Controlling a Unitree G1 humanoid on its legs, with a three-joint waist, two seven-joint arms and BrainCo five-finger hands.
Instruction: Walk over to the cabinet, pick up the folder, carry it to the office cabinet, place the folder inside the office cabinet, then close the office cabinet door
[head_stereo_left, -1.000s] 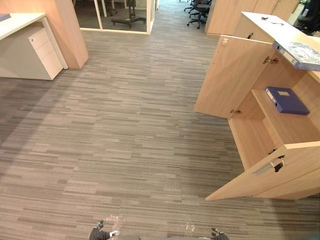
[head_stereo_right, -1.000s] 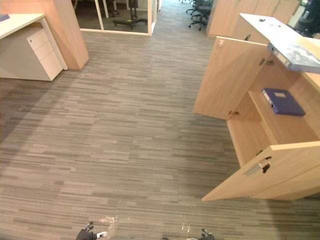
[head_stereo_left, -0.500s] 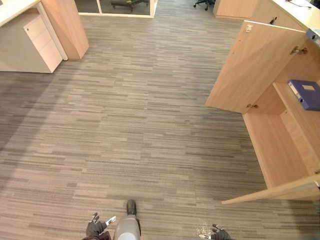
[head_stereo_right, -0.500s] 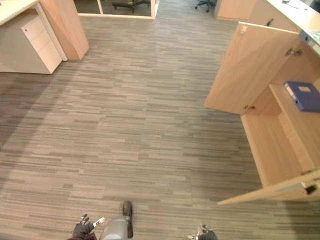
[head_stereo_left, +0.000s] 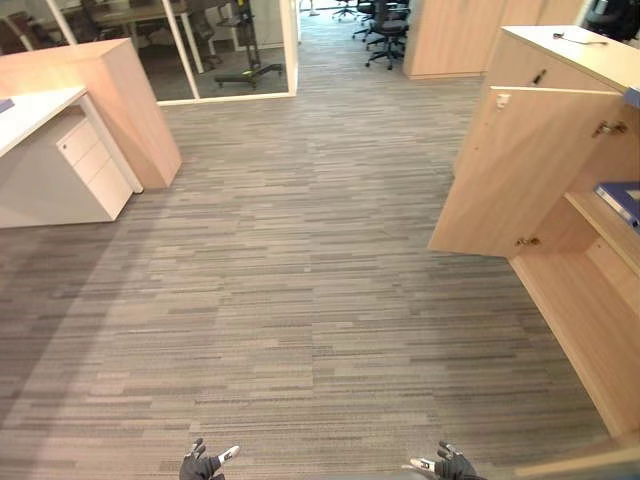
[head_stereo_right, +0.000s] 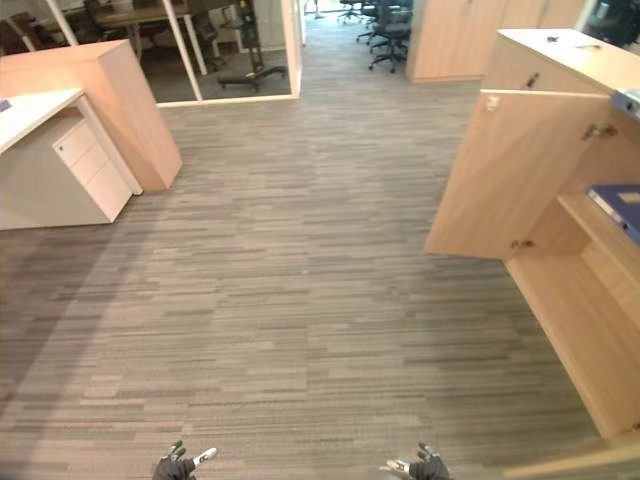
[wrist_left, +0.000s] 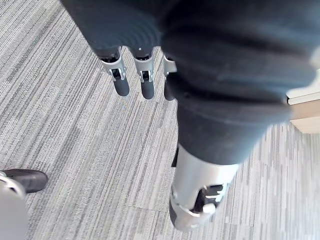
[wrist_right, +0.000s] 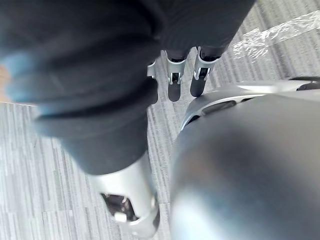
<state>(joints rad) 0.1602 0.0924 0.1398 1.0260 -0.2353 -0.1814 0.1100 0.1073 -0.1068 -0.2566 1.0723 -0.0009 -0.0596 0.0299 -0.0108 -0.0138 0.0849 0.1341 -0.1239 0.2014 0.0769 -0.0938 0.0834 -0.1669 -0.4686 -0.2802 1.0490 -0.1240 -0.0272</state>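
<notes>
1. I count two blue folders (head_stereo_left: 622, 201), one lying on the shelf inside the open cabinet (head_stereo_left: 580, 320) on my right, one on top of it.
2. I see two hands: the left hand (wrist_left: 146, 85) and the right hand (wrist_right: 174, 87) hang with fingers straight, holding nothing.
3. One drawer unit (head_stereo_left: 88, 170) stands far left across the carpet (head_stereo_left: 300, 300).

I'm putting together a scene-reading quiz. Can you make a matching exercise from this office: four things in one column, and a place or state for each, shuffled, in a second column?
1. blue folder
2. cabinet door
3. white drawer unit
4. office chairs

A. under the desk, on the robot's left
B. at the far end, ahead
C. on a shelf inside the cabinet
D. swung open

Pairs: 1-C, 2-D, 3-A, 4-B.
</notes>
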